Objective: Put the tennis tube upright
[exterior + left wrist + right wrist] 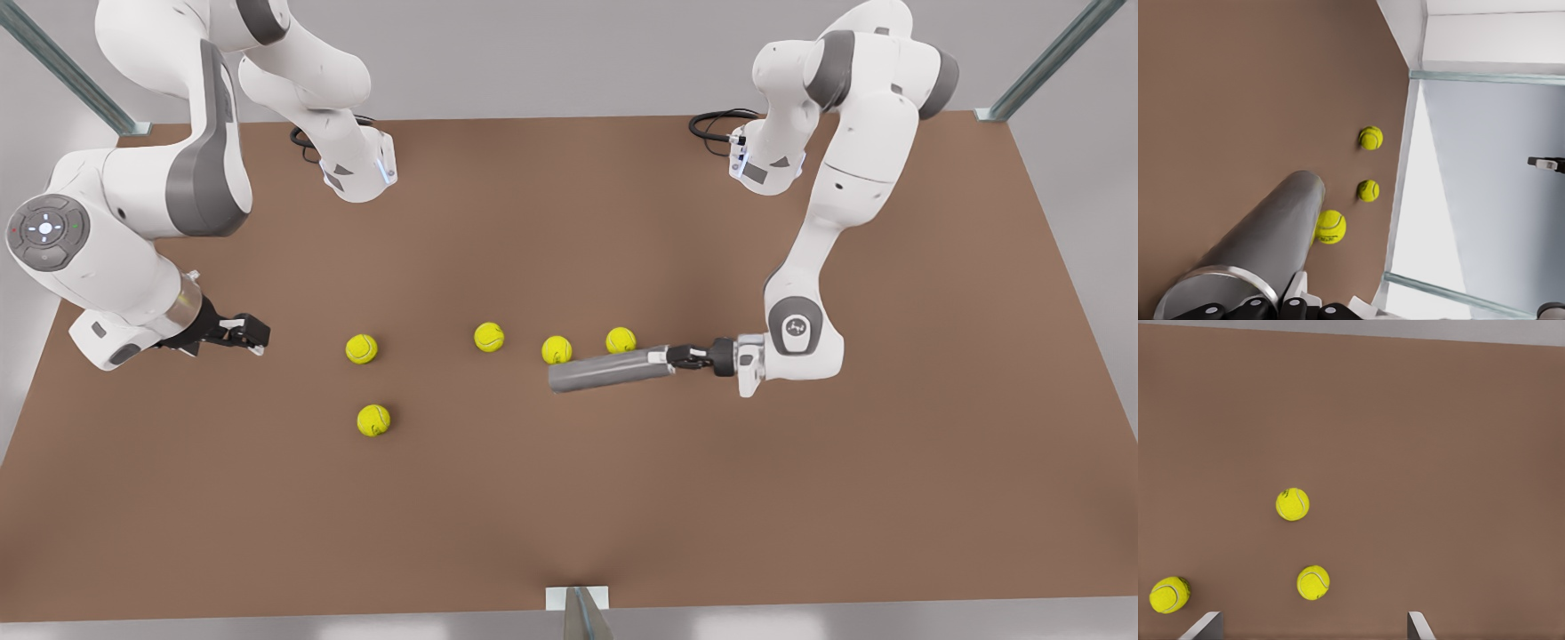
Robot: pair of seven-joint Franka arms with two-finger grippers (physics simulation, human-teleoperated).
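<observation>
Grey tennis tube point(609, 372) lies flat, light rim in left hand point(677, 356).

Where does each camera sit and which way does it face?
Front view: above the table, looking down; both arms, tube, five balls.
Left wrist view: on the left gripper, looking along the tube it grips; fingers, three balls.
Right wrist view: on the open right gripper, facing the table; fingertips, three balls.
Shared: front and left wrist views show the tube.
</observation>
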